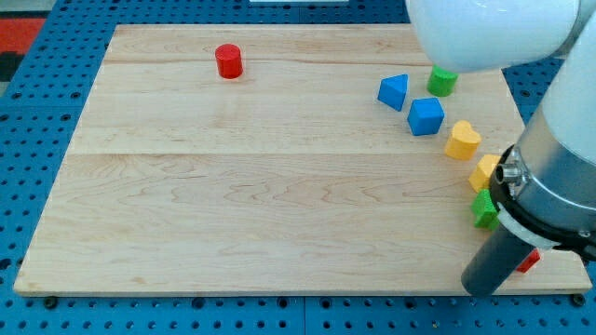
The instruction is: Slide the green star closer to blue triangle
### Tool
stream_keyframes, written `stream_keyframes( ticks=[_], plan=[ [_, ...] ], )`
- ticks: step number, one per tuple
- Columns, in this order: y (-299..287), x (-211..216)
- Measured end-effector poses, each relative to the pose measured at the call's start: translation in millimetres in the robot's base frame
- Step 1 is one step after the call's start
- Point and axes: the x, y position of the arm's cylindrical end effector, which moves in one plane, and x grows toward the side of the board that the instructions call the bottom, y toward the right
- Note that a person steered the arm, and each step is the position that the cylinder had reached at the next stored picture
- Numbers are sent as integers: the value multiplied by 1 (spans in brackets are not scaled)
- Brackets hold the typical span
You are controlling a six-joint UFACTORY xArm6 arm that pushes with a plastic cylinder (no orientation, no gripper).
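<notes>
The green star (482,210) lies near the view's right edge of the board, partly hidden behind the arm. The blue triangle (394,91) sits up and to the left of it, near the view's top right. My tip (481,283) is at the lower end of the dark rod, close to the board's bottom edge. It stands below the green star and apart from it. A blue cube (426,116), a yellow heart (462,140) and a yellow block (484,172) lie in a diagonal line between the triangle and the star.
A green block (441,81) sits right of the blue triangle, partly under the white arm body. A red cylinder (228,61) stands at the top left. A red block (528,262) peeks out beside the rod. The wooden board (261,186) rests on blue pegboard.
</notes>
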Motion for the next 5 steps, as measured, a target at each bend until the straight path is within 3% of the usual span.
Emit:
stream_keyframes(
  ticks=[2,4,5],
  plan=[
    [89,-2],
    [138,-73],
    [71,-78]
  ],
)
